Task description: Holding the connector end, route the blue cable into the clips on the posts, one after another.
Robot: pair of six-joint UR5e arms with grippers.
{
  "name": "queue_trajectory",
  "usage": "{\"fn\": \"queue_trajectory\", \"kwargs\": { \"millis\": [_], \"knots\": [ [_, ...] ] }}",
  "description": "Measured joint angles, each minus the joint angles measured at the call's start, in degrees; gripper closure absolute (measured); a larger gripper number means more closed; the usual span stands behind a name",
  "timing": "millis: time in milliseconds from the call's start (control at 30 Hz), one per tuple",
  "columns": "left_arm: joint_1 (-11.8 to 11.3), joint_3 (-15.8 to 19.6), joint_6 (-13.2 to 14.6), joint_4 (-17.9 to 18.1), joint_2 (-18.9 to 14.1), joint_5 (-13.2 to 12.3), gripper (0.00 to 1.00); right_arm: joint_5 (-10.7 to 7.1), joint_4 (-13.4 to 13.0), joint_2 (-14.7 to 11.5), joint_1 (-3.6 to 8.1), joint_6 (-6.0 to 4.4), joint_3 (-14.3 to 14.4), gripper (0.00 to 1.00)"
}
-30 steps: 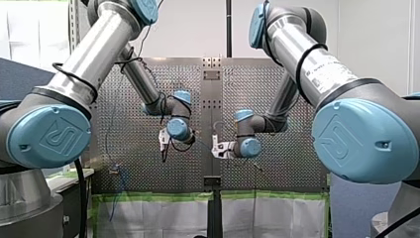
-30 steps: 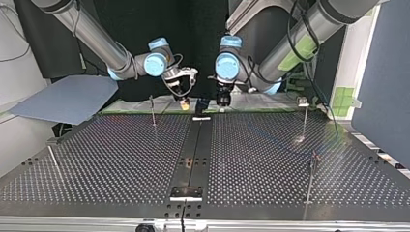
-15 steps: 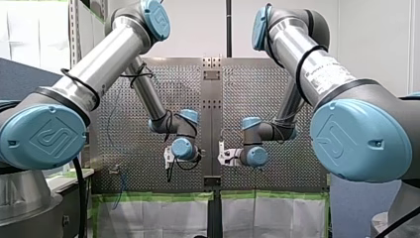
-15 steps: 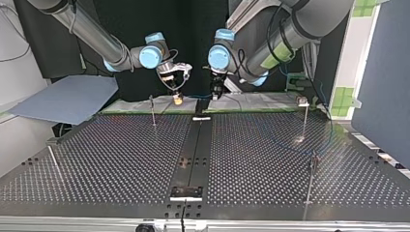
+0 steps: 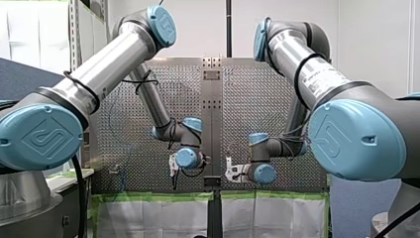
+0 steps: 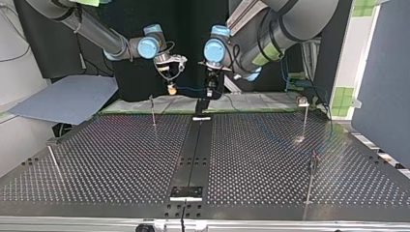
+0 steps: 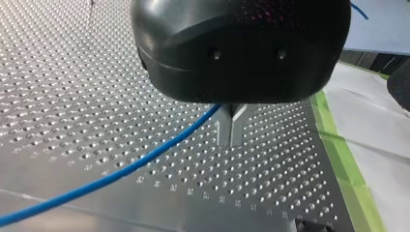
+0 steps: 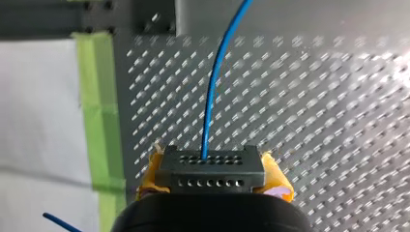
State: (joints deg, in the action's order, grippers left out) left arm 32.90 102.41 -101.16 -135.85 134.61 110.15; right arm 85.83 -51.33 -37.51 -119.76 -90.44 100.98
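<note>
Pulling back now: against a second ago both arms have drawn toward the taped edge of the perforated metal table [image 6: 121, 159] and lowered. In the top view the grippers sit higher in the picture, by that far rim, and in the front view they've dropped lower in the picture, either side of the dark centre rail [image 6: 193, 145]. My right gripper [image 6: 170, 88] is clamped on the dark grey drilled connector block [image 8: 210, 169], yellow pads [image 8: 278, 181] squeezing its sides, and the thin blue cable [image 8: 212, 87] runs straight out of it ahead. My left gripper [image 7: 231, 131] has its metal fingers [image 7: 224, 133] pressed together on that cable, which trails off to one side above the plate. A green tape strip [image 8: 94, 96] marks the table edge just beside the connector. Out over the plate I've got plenty of room: the thin metal posts stand well apart, one post [image 6: 153, 110] near the rim below my right gripper, another post [image 6: 305, 116] across at the top view's right.
</note>
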Motion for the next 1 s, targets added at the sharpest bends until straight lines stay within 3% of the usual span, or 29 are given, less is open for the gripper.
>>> {"fn": "queue_trajectory", "kwargs": {
  "millis": [233,600,833,1000],
  "knots": [
    [1.8,0.0,0.6,2.2,3.2,0.0,1.0,1.19,-3.0,1.1,0.99,0.09,0.7,1.0],
    [3.4,0.0,-0.2,4.2,4.2,-0.9,1.0,1.3,-8.9,-0.3,2.45,-0.73,6.0,1.0],
    [4.0,-0.1,-1.3,4.6,4.2,-1.7,1.0,1.16,-11.5,-0.3,4.29,-1.98,9.4,1.0],
    [4.7,-0.1,-2.3,4.6,4.2,-2.2,1.0,0.75,-11.7,-0.2,6.15,-1.97,9.9,1.0]
  ]
}}
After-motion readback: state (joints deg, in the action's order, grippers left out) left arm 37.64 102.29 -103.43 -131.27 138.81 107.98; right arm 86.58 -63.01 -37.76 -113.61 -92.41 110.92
